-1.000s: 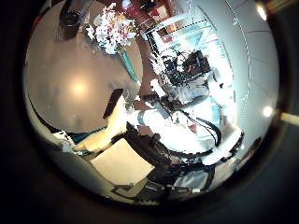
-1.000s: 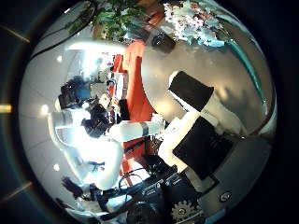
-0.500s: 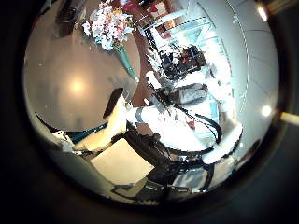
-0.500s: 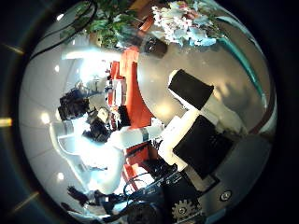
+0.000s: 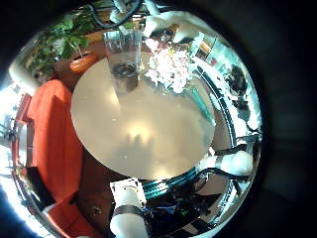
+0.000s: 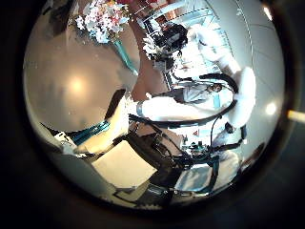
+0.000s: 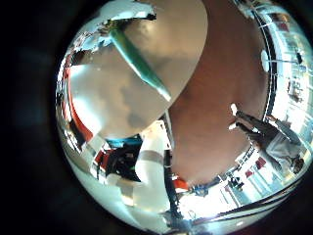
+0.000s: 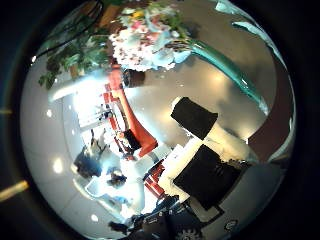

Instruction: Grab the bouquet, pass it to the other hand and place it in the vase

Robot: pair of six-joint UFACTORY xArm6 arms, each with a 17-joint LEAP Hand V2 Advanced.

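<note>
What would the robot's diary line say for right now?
stage: before pickup | bouquet: lying on round table beside glass vase | vase: upright, no flowers inside | left hand: above table | right hand: near bouquet

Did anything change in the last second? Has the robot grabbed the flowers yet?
The right robot hand has swung in closer to the bouquet, which now fills more of its palm view. Nothing grasped. The bouquet lies where it was on the table, beside the vase.

A round table (image 5: 149,124) fills the left little-finger palm view. Beyond its far edge stands a leafy potted plant (image 5: 67,40). A red sofa (image 5: 52,134) curves alongside.
</note>
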